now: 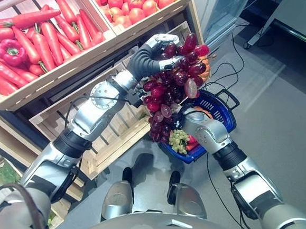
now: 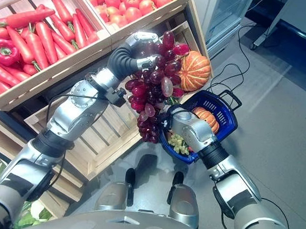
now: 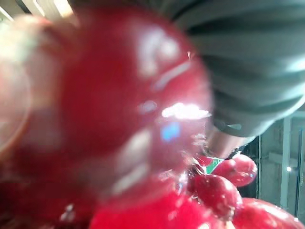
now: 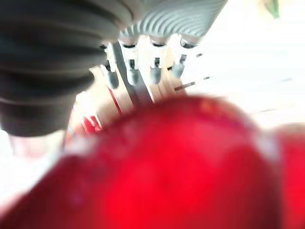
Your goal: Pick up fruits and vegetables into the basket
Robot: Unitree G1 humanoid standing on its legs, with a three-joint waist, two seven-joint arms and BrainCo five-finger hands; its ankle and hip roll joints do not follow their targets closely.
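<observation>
We are holding the big bunch of dark red grapes (image 1: pixel 171 81) up in the air, just above and beside the rectangular blue plastic basket (image 2: pixel 225 107), with our left hand (image 1: pixel 157 47) curled tight around the top of the bunch. Our right hand (image 1: pixel 203 130) is at the near rim of the basket, and its fingers are spread wide open. We think we should bring the grapes slowly over the middle of the basket, down beside the small orange pumpkin (image 2: pixel 207 117) and green grapes (image 2: pixel 179 143) inside, and only then let go.
</observation>
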